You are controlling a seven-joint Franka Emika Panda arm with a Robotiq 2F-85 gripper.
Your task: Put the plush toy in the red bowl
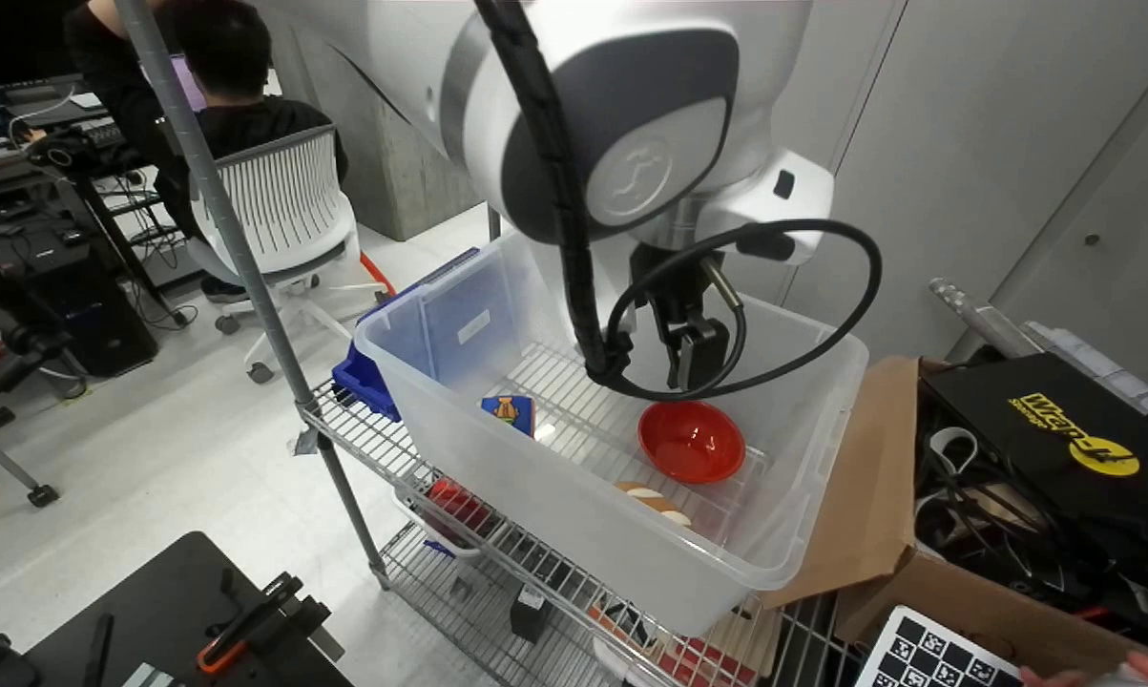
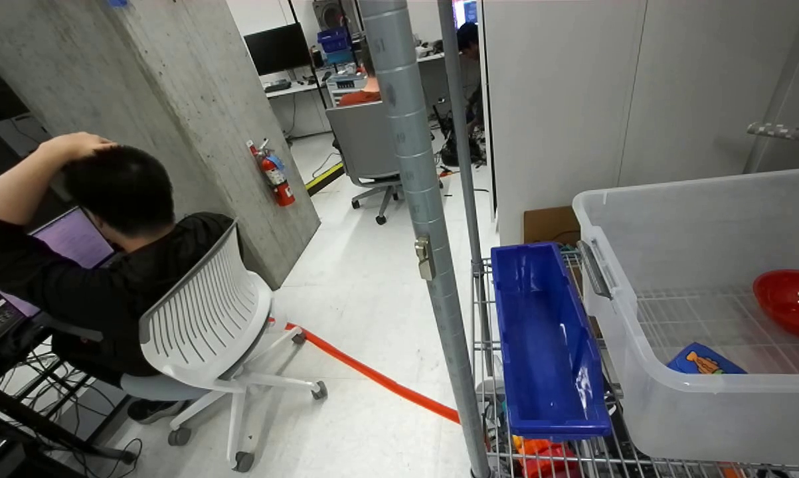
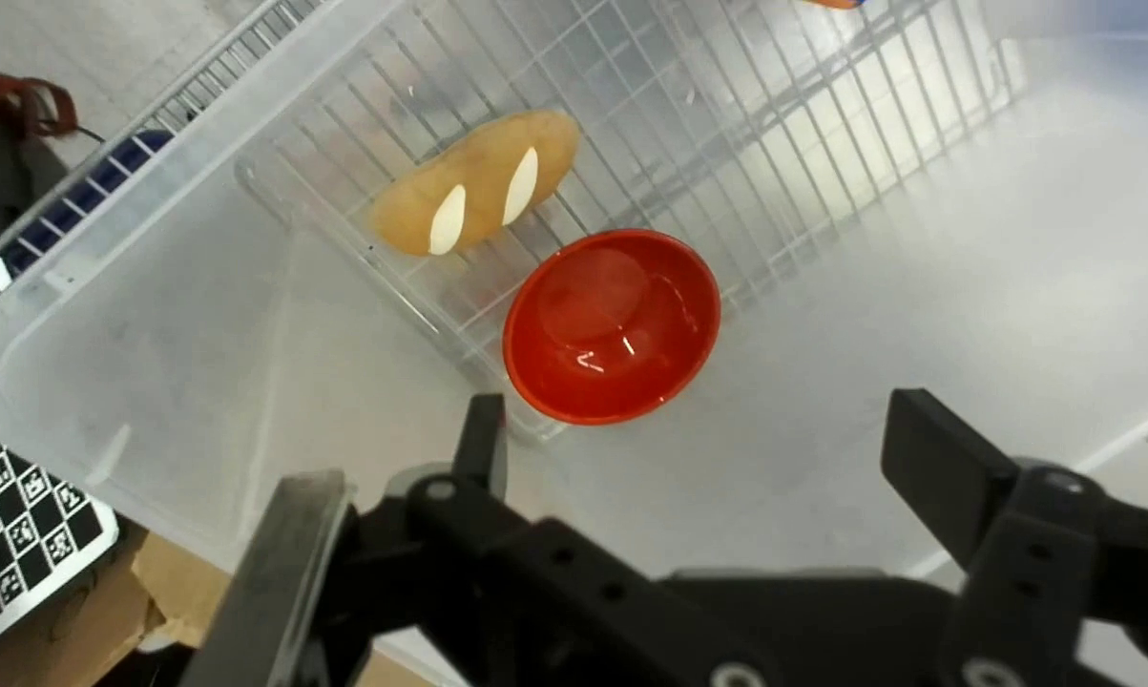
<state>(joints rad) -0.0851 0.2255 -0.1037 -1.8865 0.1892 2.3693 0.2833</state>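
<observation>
I hold the gripper [image 3: 699, 429], fingers [image 3: 946, 468] wide, at uncertain height; in the bin [image 1: 535, 487], the toy [image 3: 483, 186] lies near the bowl [image 3: 612, 329].

I see a metal wire shelf [image 1: 383, 446] made up of thin parallel rods. A large clear plastic bin [image 1: 554, 506] stands directly on it, and my wrist view shows the shelf through its bottom. Just beside it I see a long blue plastic bin [image 2: 538, 338] on the same shelf. Whether the cardboard box [image 1: 869, 477] nearby rests there too, I can't tell.
</observation>
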